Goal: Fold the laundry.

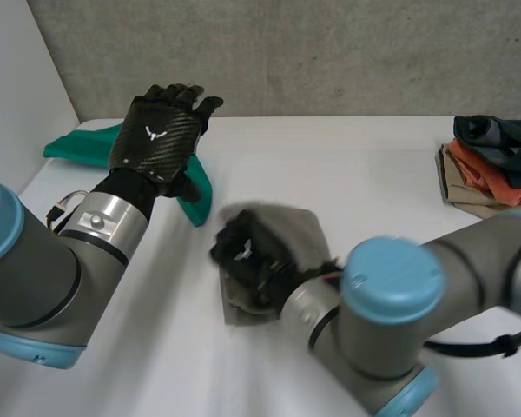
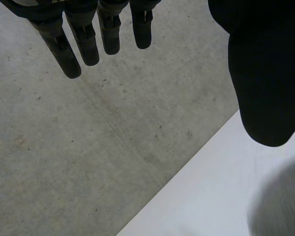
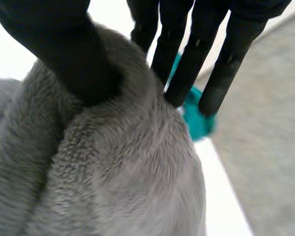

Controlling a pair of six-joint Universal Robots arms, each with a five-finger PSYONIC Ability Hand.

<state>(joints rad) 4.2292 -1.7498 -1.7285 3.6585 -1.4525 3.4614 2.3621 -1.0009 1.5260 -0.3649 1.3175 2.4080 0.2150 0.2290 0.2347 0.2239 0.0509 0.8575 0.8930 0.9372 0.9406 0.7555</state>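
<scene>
Nearest the lens stands the right arm point(image 1: 391, 278), its blue-capped joint low at the table's near side.

Item in work: grey cloth point(image 1: 308, 233), a fleecy piece lying at the middle of the table point(image 1: 347, 161), bunched rather than flat. Its long axis cannot be read with confidence.

Right hand point(image 1: 247, 256): on the cloth's left part. The right wrist view shows a raised ridge of fleece pinched between thumb and fingers point(image 3: 187, 64). Judged clamped on the cloth.

Left hand point(image 1: 156, 130): raised clear of the table, fingers point(image 2: 83, 44) straight and spread from the thumb, holding nothing. It is above a teal cloth point(image 1: 78, 143) at the far left, well apart from the grey piece.

Far right: a pile of garments point(image 1: 486, 165).

Finding: the right hand is much the nearer; any fold would turn on the left hand coming inward to a free edge.
</scene>
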